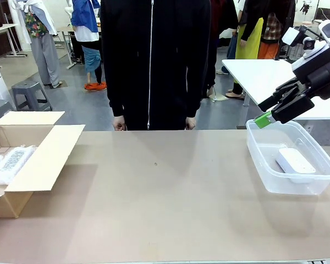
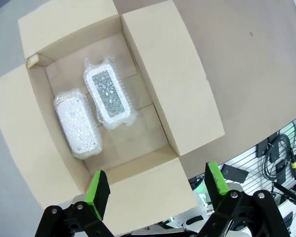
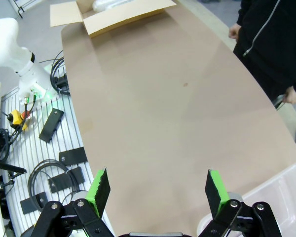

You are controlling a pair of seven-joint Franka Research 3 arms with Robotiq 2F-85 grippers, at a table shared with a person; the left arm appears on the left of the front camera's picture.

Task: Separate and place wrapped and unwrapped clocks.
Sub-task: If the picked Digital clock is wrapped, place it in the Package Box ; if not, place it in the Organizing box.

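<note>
1. Sorting looks complete, judging by how things lie: both wrapped clocks sit in the cardboard box [image 2: 153, 89] at the table's left edge, and the bare one sits apart in the clear plastic bin [image 1: 264, 159] at the right edge.
2. First wrapped clock [image 2: 107, 94] lies near the middle of the box floor, its grey speckled face up under crinkly wrap.
3. Second wrapped clock [image 2: 78, 123] lies just beside it, closer to the box's outer wall, long sides roughly parallel; whether they touch I cannot tell.
4. Unwrapped clock [image 1: 295, 161], smooth white with rounded corners, rests flat on the bin's floor.
5. Left gripper [image 2: 158, 185] hangs above the box with its jaws spread wide, holding nothing.
6. Right gripper [image 3: 158, 187] sits above the bin's near-left corner, jaws likewise spread and empty.
7. Table [image 1: 165, 192] between box and bin carries no clock, and the person [image 1: 154, 60] stands at the far edge with hands down.
8. Remaining work, as I judge it, is at most pulling both arms clear.
</note>
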